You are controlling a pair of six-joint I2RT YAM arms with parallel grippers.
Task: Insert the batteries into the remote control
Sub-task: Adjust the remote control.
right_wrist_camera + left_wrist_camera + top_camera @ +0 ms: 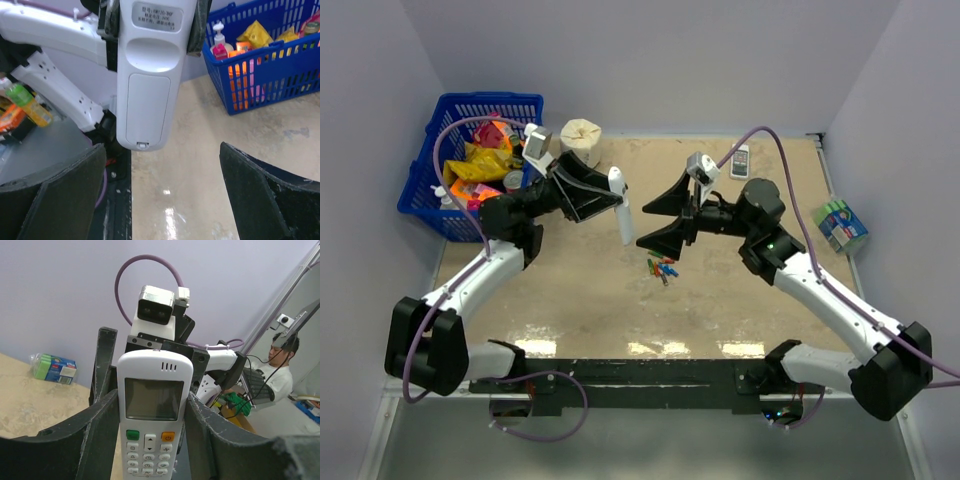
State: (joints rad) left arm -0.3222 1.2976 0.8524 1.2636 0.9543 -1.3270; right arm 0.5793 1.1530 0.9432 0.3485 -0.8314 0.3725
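1. Jaws of the left gripper (pixel 606 199) were closed partway on the long edges of the slim silver-white plastic remote control (pixel 623 208). They held it clear of the beige table (pixel 570 290), hanging nearly upright.
2. The remote's small screen and grey buttons faced the left wrist, and its plain back faced the right gripper (pixel 670 222).
3. The right gripper's jaws stood wide and empty, close to that back but not touching it.
4. The rectangular battery cover (pixel 147 110) looked shut, with a small latch (pixel 142 145) at its lower end. No cell seemed loaded yet, and passing the remote to the right gripper was probably the step in hand.
5. The remote looked light and stiff, with a smooth shell likely to slip under a loose pinch. The existing hold near the label end suited it, since it left the cover free.
6. The cover seemed thin and liable to snap, so it called for a gentle fingertip press at the latch.
7. The batteries (pixel 662 268), tiny hard cylinders in green, red, blue and orange, lay clustered on the table below and between the grippers.
8. They would probably roll, so each was best taken across its middle with narrowed jaws.
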